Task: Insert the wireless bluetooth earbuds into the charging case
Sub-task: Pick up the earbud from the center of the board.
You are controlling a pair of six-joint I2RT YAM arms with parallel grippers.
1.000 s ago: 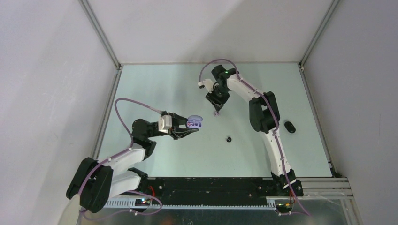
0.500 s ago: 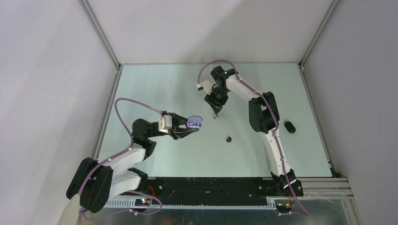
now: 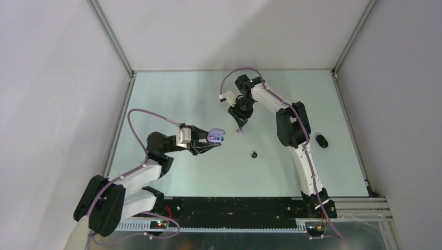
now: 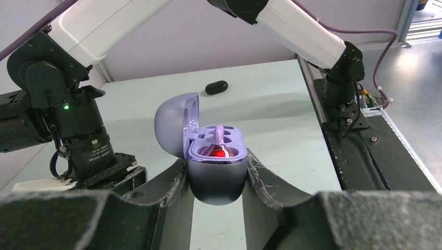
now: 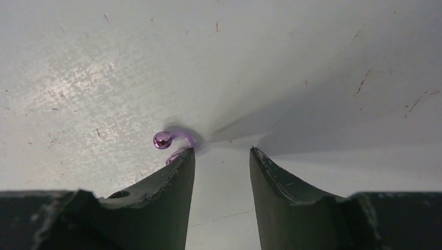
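Note:
My left gripper (image 3: pixel 211 141) is shut on a purple charging case (image 4: pixel 216 179) and holds it above the table with its lid hinged open. One purple earbud (image 4: pixel 219 141) sits in a case slot beside a red light. My right gripper (image 5: pixel 222 152) is open and points down at the table. A second glossy purple earbud (image 5: pixel 169 139) lies on the table just outside its left fingertip (image 5: pixel 180 174), touching or nearly touching it. Nothing is between the jaws. A black earbud (image 3: pixel 254 154) lies alone on the table mid-way between the arms.
A closed black case (image 3: pixel 322 141) rests on the table by the right arm's elbow, also in the left wrist view as the black case (image 4: pixel 217 87). Metal frame rails (image 3: pixel 117 125) border the table on both sides.
The right gripper has shifted slightly toward the near side over the purple earbud. The left arm and the case have not moved.

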